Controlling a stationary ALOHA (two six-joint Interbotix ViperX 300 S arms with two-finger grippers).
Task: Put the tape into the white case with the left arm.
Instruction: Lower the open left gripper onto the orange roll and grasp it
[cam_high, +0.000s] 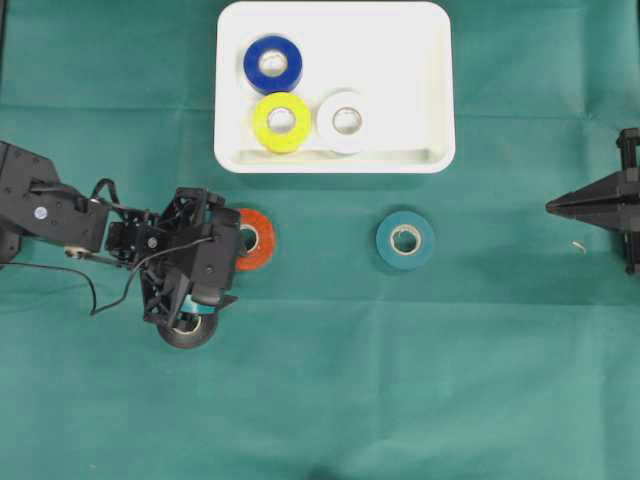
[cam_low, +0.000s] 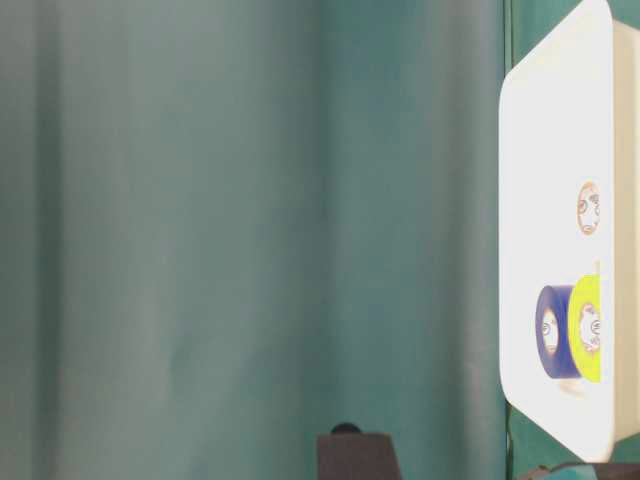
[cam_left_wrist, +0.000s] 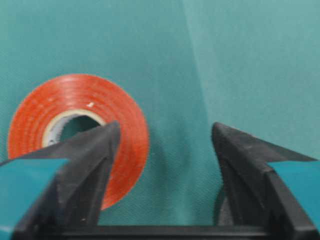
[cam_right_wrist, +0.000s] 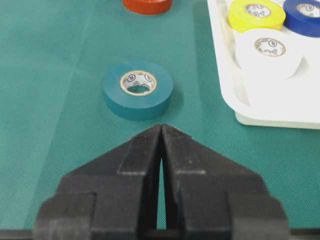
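Note:
An orange tape roll (cam_high: 260, 240) (cam_left_wrist: 127, 125) lies flat on the green cloth below the white case (cam_high: 335, 163). My left gripper (cam_high: 228, 240) (cam_left_wrist: 165, 131) is open over it. One fingertip (cam_left_wrist: 102, 142) covers the near side of the roll's ring by its core, and the other (cam_left_wrist: 235, 147) is over bare cloth, so the jaws straddle one wall of the roll. Nothing is gripped. A teal roll (cam_high: 405, 240) (cam_right_wrist: 138, 91) lies to the right. My right gripper (cam_high: 552, 207) (cam_right_wrist: 161, 127) is shut and empty at the right edge, pointing at it.
The case (cam_right_wrist: 260, 119) (cam_low: 540, 150) holds a blue roll (cam_high: 273, 63), a yellow roll (cam_high: 282, 121) and a white roll (cam_high: 346, 121). A dark round shape (cam_high: 187, 331) shows under the left wrist. A thin black cable (cam_high: 95, 295) trails on the cloth.

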